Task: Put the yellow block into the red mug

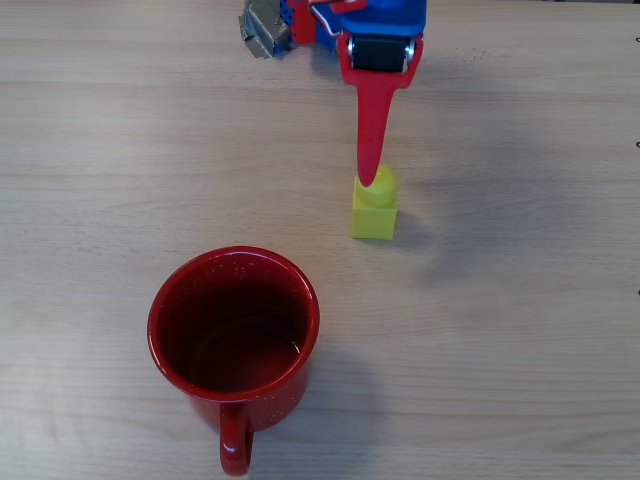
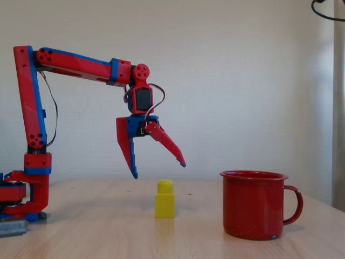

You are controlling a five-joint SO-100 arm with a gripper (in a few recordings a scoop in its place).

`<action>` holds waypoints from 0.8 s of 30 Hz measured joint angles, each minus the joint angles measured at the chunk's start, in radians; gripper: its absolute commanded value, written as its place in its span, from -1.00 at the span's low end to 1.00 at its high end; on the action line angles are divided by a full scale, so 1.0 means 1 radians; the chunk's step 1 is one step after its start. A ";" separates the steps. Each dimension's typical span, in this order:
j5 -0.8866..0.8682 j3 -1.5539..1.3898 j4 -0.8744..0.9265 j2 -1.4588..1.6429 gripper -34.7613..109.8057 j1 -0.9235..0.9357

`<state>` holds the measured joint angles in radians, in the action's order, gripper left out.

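One wooden table [image 2: 81, 237] bears one red-and-blue arm [image 2: 75, 67], one red mug [image 2: 253, 205] standing upright, and one yellow block [image 2: 165, 199], stud up, near the mug. The gripper [image 2: 159, 170] hangs spread wide above the block, empty.

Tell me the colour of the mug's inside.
Dark red, a shade deeper than its glossy outside; the red mug shows it best in the overhead view.
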<state>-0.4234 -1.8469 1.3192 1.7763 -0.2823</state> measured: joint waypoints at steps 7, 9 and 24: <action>0.000 0.011 -0.035 -0.057 0.11 0.000; 0.000 0.011 -0.035 -0.061 0.11 0.000; 0.000 0.032 -0.117 -0.195 0.11 0.000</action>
<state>-0.4234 -1.8147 1.2026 1.5815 -0.2823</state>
